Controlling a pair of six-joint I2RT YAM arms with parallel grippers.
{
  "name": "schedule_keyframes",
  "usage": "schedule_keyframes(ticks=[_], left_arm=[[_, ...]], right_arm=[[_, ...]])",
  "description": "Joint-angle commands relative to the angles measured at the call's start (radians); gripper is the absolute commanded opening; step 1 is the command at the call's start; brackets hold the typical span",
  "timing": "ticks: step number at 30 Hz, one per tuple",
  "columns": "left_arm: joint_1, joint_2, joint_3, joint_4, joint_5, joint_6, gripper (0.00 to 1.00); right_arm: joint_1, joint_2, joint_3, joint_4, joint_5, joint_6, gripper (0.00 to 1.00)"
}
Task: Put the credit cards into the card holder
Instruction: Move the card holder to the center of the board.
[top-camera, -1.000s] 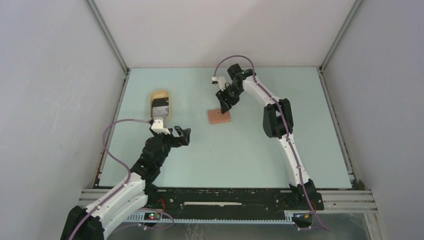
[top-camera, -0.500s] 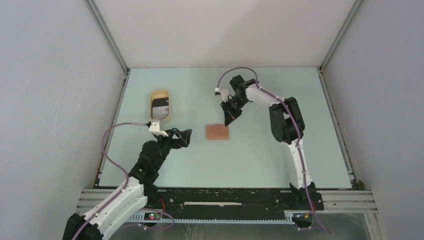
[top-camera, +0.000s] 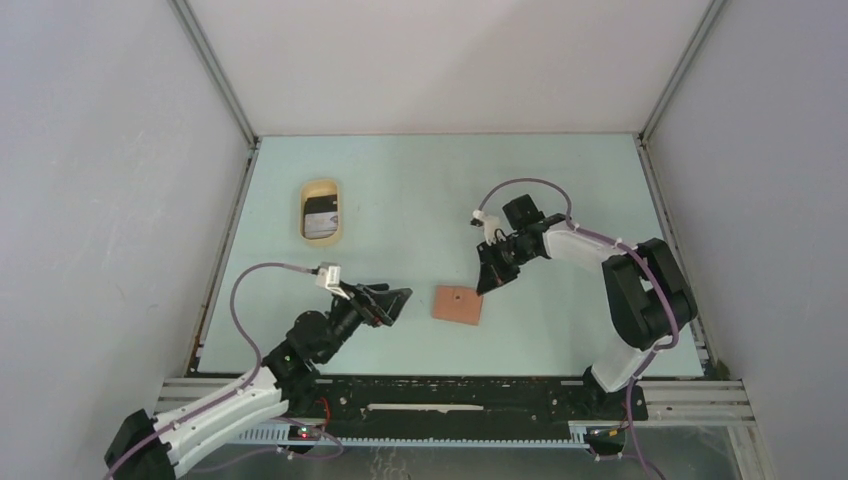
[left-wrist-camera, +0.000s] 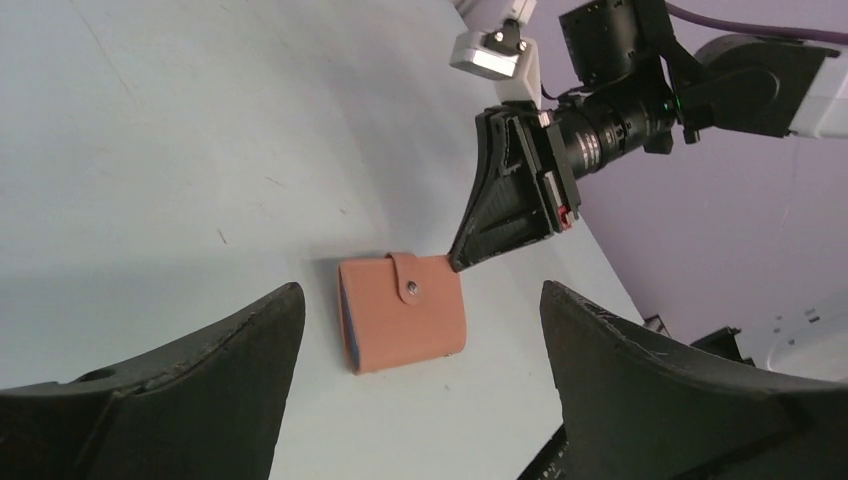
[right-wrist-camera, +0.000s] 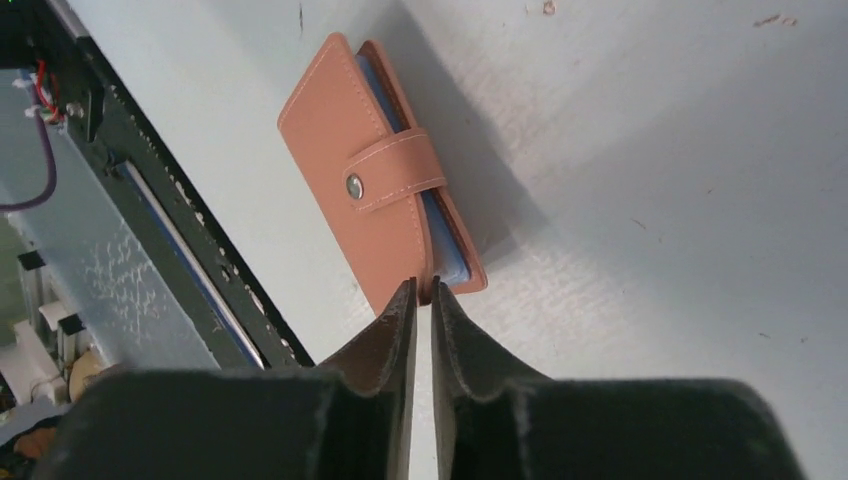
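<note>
Step in hand: staging the card holder (top-camera: 458, 305). It's snapped shut, flat, mid-bench toward the near edge. Right gripper (right-wrist-camera: 425, 290) is nearly closed, tips apparently pinching the holder's corner. Left gripper (top-camera: 392, 303) gapes wide, empty, just beside it. Credit cards (top-camera: 322, 213) sit in the tray (top-camera: 321, 183), far-left. Next, I'd judge: pop the snap tab (right-wrist-camera: 392, 170), 1 gripper pinning, 1 lifting.

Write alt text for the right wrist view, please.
A closed reddish-brown leather card holder with a snap tab lies on the pale table. The right gripper, its two black fingers almost together, pinches the holder's near corner.
</note>
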Motion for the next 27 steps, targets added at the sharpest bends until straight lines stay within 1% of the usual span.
schedule_keyframes(ticks=[1, 5, 8, 10, 12, 14, 16, 17, 18, 20, 21, 22, 25, 27], left_arm=[[-0.091, 0.076, 0.011, 0.079, -0.127, -0.023, 0.92], [-0.167, 0.193, 0.029, 0.133, -0.196, -0.011, 0.91], [-0.202, 0.277, 0.041, 0.18, -0.227, -0.008, 0.91], [-0.214, 0.323, 0.05, 0.204, -0.233, -0.007, 0.92], [-0.22, 0.357, 0.061, 0.221, -0.233, -0.004, 0.92], [-0.22, 0.372, 0.066, 0.227, -0.235, -0.003, 0.92], [-0.22, 0.373, 0.063, 0.228, -0.247, -0.001, 0.93], [-0.22, 0.369, 0.058, 0.228, -0.253, 0.0, 0.93], [-0.221, 0.365, 0.053, 0.228, -0.26, 0.003, 0.93], [-0.22, 0.353, 0.044, 0.228, -0.273, 0.009, 0.93], [-0.22, 0.347, 0.039, 0.228, -0.28, 0.013, 0.93], [-0.22, 0.344, 0.034, 0.228, -0.288, 0.014, 0.93], [-0.219, 0.349, 0.031, 0.228, -0.305, 0.017, 0.93], [-0.219, 0.362, 0.035, 0.228, -0.304, 0.023, 0.93]], right_arm=[[-0.053, -0.045, -0.023, -0.032, -0.126, -0.103, 0.22], [-0.102, -0.131, -0.023, -0.106, -0.157, -0.242, 0.39], [-0.113, -0.232, -0.022, -0.14, -0.157, -0.346, 0.48], [-0.103, -0.296, -0.022, -0.152, -0.162, -0.418, 0.49], [-0.089, -0.358, -0.024, -0.177, -0.2, -0.53, 0.51], [-0.059, -0.408, -0.028, -0.204, -0.235, -0.672, 0.52], [-0.02, -0.429, -0.03, -0.25, -0.258, -0.856, 0.58], [0.003, -0.428, -0.029, -0.278, -0.25, -0.966, 0.62], [0.025, -0.423, -0.029, -0.292, -0.233, -1.042, 0.67], [0.054, -0.385, -0.012, -0.299, -0.208, -1.131, 0.72], [0.064, -0.357, 0.008, -0.303, -0.204, -1.141, 0.74], [0.07, -0.319, 0.041, -0.324, -0.209, -1.157, 0.75], [0.083, -0.208, 0.13, -0.37, -0.187, -1.237, 0.71], [0.101, -0.161, 0.141, -0.383, -0.14, -1.362, 0.71]])
